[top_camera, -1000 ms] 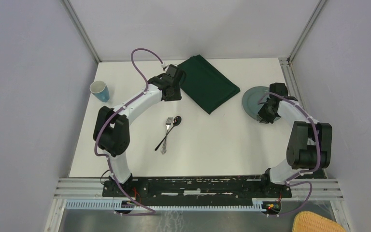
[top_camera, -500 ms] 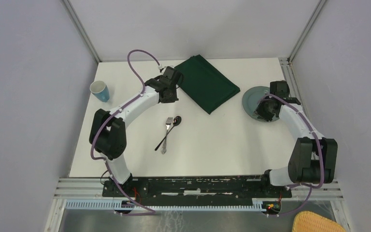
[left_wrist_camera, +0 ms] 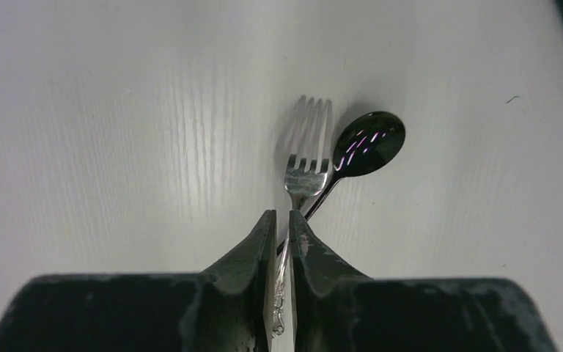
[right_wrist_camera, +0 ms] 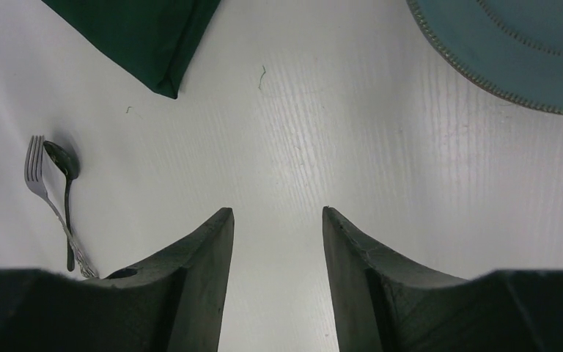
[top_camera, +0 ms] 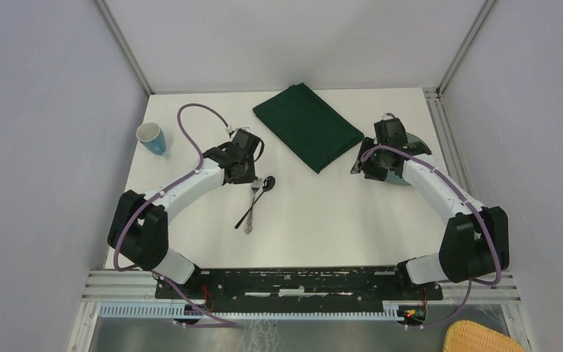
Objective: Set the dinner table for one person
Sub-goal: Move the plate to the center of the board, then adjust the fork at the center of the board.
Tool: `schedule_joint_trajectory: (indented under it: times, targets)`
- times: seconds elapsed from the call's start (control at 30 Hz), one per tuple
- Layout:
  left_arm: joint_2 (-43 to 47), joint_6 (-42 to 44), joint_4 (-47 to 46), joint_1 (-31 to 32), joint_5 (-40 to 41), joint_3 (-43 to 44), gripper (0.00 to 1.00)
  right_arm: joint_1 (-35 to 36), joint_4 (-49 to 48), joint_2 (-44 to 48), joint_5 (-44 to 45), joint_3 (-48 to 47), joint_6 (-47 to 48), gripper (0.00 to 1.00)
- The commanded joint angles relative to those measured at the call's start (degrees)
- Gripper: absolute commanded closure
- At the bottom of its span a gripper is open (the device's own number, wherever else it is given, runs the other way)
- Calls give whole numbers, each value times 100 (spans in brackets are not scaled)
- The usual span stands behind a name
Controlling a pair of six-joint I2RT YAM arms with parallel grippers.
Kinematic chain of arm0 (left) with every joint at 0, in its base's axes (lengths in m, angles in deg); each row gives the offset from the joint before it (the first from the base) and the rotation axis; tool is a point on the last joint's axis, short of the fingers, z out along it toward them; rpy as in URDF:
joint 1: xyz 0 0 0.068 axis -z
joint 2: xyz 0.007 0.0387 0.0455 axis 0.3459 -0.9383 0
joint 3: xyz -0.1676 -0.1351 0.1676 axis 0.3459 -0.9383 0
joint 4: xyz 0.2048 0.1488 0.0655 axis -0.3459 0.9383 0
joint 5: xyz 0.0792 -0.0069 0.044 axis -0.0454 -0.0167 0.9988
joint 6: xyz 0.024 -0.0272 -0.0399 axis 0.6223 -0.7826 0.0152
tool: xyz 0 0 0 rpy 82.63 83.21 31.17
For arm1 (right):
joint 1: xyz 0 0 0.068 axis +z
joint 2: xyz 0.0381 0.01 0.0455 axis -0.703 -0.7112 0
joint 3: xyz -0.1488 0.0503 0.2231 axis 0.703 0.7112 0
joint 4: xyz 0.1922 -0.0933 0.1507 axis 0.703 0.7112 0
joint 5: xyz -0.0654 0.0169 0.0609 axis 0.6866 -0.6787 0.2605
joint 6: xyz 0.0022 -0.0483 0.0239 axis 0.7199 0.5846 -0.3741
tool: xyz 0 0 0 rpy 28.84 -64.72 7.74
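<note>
On the large matte white table (top_camera: 315, 213), a silver fork (left_wrist_camera: 304, 165) lies left of centre, long axis toward the near edge; the nearer left fingers (left_wrist_camera: 265, 242) hover nearly together, the right fingers (right_wrist_camera: 190, 271) apart, empty.

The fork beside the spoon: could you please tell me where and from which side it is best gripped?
Probably the fork by its lower handle, from straight above: it lies flat on the dinner table, and the spoon crosses it about halfway down, so the handle end seems clearer.
</note>
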Motion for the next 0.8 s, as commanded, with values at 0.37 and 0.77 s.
schedule_joint_trajectory:
  times: [0.37, 0.77]
  targets:
    - [-292, -347, -552, -17, 261, -420, 96, 394, 50, -23, 177, -296, 146, 47]
    - [-1112, -253, -752, -17, 385, -36, 96, 394, 150, 141, 268, -204, 261, 47]
